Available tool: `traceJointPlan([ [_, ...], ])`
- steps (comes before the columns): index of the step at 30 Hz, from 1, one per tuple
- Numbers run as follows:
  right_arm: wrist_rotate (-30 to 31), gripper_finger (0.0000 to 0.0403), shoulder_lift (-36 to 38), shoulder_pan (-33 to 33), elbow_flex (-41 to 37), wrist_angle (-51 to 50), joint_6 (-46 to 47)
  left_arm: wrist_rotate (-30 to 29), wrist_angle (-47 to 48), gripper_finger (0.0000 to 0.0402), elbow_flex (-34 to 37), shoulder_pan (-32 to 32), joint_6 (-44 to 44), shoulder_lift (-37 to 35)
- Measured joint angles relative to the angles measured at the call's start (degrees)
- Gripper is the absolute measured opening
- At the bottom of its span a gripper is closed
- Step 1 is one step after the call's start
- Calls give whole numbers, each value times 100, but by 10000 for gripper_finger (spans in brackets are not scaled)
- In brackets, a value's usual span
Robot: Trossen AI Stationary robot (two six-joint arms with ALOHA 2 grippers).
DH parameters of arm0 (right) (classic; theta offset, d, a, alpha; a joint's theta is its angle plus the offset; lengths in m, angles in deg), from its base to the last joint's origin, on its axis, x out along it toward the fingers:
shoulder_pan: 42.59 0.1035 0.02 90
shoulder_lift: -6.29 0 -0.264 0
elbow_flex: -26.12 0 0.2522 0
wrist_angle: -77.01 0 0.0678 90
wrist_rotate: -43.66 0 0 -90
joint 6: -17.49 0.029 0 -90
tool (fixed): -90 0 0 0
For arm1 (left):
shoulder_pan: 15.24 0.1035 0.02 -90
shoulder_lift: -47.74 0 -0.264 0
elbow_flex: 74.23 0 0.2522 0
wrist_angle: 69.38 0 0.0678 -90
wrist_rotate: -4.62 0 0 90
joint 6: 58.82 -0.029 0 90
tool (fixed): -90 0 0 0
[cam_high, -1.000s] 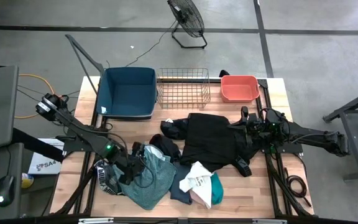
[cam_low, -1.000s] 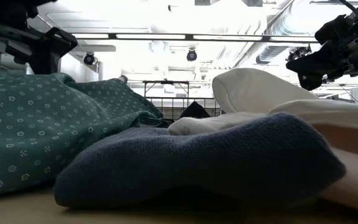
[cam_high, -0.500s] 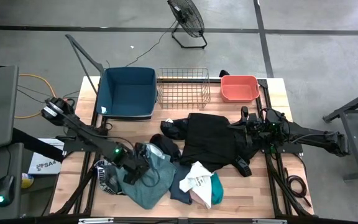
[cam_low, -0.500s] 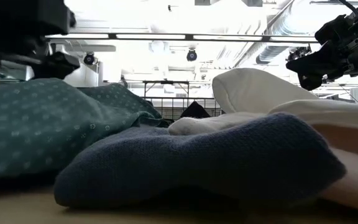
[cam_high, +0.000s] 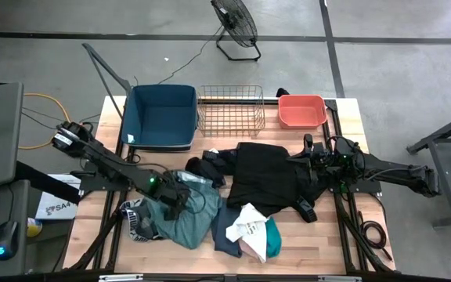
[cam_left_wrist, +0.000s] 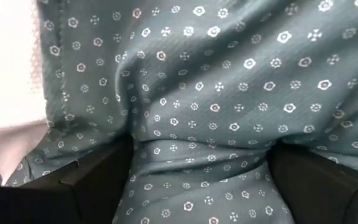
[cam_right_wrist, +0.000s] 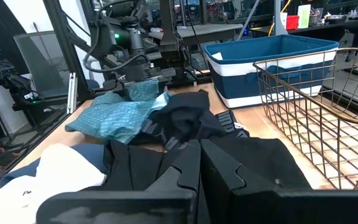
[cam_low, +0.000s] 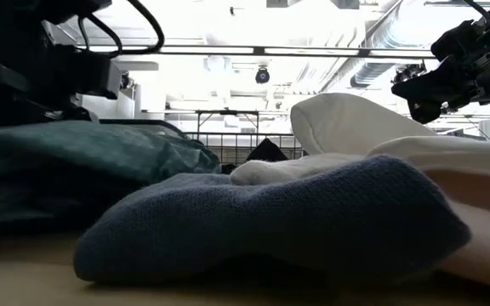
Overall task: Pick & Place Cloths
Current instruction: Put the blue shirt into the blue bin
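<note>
Left hand [cam_high: 177,197] has pushed down into the teal-green dotted fabric cloth [cam_high: 180,223], fingers spread wide around a fold, so looks like a grab's coming.

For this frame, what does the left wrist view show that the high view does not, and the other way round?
Only the left wrist view: the left end effector open, its dark fingers pressed down either side of a fold, and the small flower print on the fabric. Only the high view: the blue tub, wire basket, coral tub, the black garment and the right end effector over it. Both: the teal-green cloth and a white cloth beside it.
</note>
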Motion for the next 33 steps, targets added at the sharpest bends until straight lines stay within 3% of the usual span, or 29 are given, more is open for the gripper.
traceJointPlan([
  [8, 0, 4, -2, 0, 0, 0, 0, -145, -598, 262, 359, -11, 142, -2],
  [18, 0, 4, 0, -2, 0, 0, 0, 25, -1091, 66, 554, -7, 120, -4],
  [25, 0, 4, -2, -2, -2, 0, 0, 291, -944, 60, 150, -8, -47, -167],
  [33, 0, 4, 0, 0, 0, -2, 0, 206, 361, 60, -1103, -50, -387, -699],
])
